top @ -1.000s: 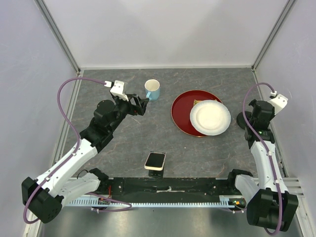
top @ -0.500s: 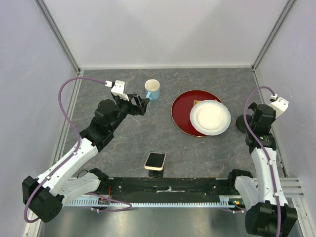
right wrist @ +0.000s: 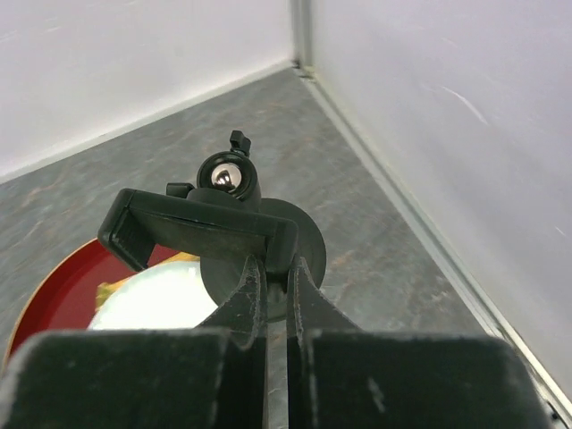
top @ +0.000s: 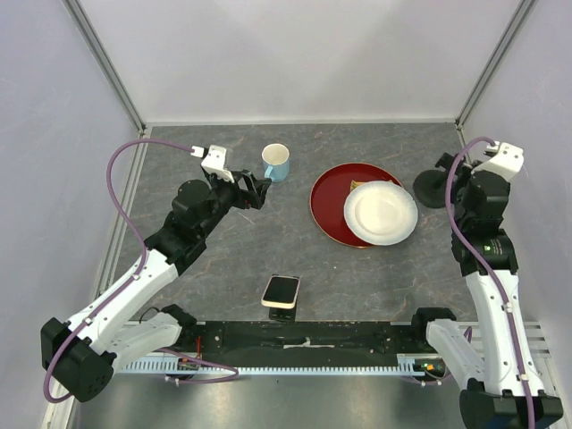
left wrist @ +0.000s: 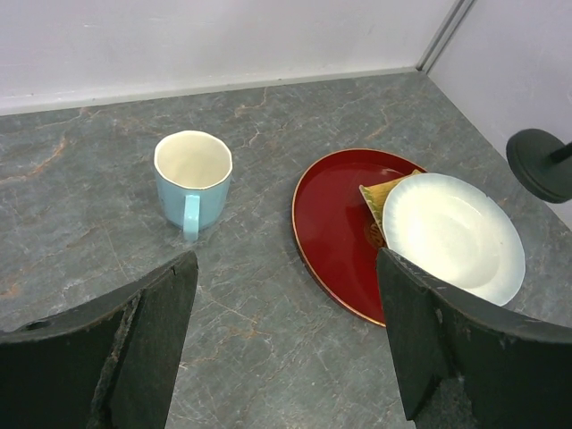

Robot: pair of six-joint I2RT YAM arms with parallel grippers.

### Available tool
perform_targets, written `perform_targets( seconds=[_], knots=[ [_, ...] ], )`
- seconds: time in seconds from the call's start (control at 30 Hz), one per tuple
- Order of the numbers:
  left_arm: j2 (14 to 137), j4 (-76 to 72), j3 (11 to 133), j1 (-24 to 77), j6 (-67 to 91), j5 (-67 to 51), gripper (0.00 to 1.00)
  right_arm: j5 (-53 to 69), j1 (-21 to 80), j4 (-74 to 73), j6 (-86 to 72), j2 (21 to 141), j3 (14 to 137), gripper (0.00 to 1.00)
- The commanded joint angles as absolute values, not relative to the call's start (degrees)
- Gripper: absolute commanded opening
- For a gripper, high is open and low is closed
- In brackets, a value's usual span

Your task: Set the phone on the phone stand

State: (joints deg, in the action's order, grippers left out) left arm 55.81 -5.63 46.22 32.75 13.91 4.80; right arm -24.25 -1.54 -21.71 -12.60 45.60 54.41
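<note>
Risk: I'm holding the pole stand (right wrist: pixel 201 231) up with right gripper (right wrist: pixel 273 268) (jaws pressed together), could drop it. Left gripper (left wrist: pixel 288 286) is hanging spread.

My arms (top: pixel 134 286): white shells, black joints, a purple cable (top: pixel 113 161) looping off each; left gripper (left wrist: pixel 286 268) matte black, scuffed.

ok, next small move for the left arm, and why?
Probably swing the left gripper toward the phone, jaws open: it hangs open beside the mug, while the phone sits untouched at the near edge and the right gripper is shut on the pole stand.
</note>
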Motion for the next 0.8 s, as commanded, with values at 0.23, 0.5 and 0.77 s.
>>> perform_targets(
  seconds=[0.23, 0.5, 0.77],
  knots=[
    [56.6, -6.1, 48.6, 32.3, 15.6, 4.0, 0.86, -0.2, 16.7, -20.6, -6.7, 55.8, 64.4, 0.00],
    [57.0, -5.7, 49.0, 32.3, 15.4, 3.9, 0.86, 8.2, 39.8, -22.4, -0.4, 53.9, 62.5, 0.00],
    [57.5, -5.7, 49.0, 32.2, 15.6, 3.2, 0.86, 5.5, 45.9, -31.0, -1.4, 49.1, 58.8, 0.00]
  ],
)
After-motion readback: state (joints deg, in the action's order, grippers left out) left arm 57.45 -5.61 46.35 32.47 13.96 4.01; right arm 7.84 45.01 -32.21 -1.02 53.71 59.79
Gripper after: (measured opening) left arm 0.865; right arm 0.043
